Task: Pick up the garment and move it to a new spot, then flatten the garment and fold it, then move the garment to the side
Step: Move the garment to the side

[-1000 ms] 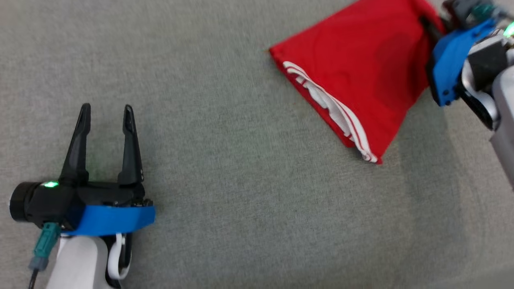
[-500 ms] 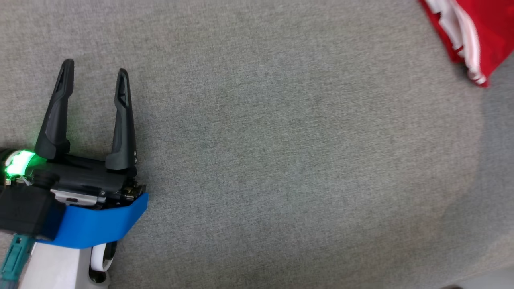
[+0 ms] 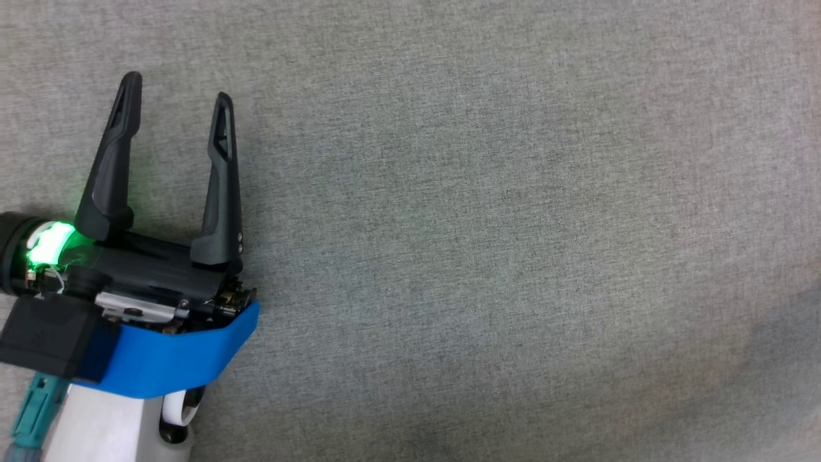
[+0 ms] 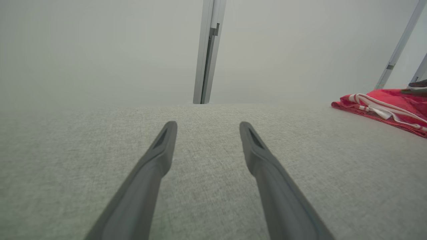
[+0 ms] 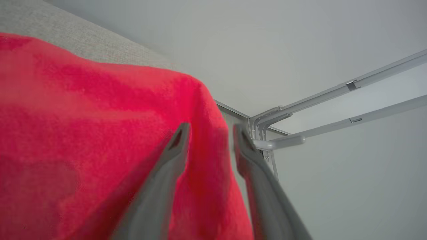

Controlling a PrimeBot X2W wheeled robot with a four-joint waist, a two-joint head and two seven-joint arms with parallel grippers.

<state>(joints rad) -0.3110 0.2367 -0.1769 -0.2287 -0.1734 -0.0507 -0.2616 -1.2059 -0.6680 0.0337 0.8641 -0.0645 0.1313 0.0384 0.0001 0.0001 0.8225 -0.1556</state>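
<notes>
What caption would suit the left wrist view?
Two dark fingers spread open over grey woven surface, folded red white-striped garment at far right.

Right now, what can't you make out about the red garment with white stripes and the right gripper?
Left wrist view: the full shape of the red white-striped garment, cut off by the right edge.
Right wrist view: whether the right gripper grips the garment; the cloth is blurred, close up.
</notes>
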